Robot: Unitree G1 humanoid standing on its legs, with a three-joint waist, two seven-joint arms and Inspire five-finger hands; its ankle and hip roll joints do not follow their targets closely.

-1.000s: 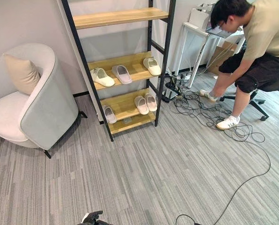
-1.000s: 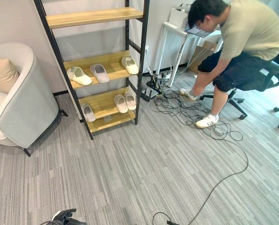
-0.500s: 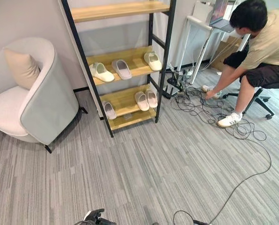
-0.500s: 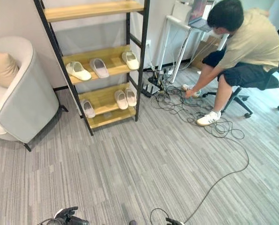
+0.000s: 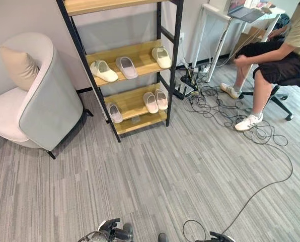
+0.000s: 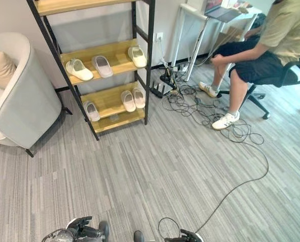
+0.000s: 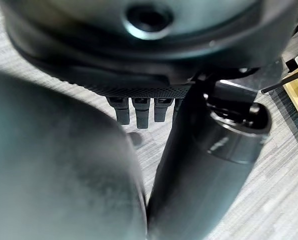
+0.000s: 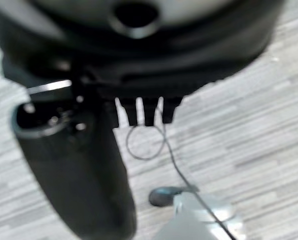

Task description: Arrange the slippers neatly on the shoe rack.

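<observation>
You've got cream slippers [image 5: 103,71] on tan wood shelves in a black-framed rack [image 5: 170,60], over grey streaky carpet [image 5: 155,176].

We see a grey carpet floor [image 5: 155,176] with a striped pattern. At the left stands a rounded pale grey armchair [image 5: 49,108] on dark legs, with a beige cushion [image 5: 19,68] leaning in its back corner. At the right, a person [image 5: 286,43] in a tan shirt and black shorts sits on a black office chair [image 5: 281,103], wearing white sneakers [image 5: 248,122]. Beside them stands a white desk [image 5: 215,27] with an open laptop [image 5: 244,11] on it. A tangle of black cables [image 5: 215,108] sprawls over the floor around a power strip [image 5: 188,83] near the desk's legs
</observation>
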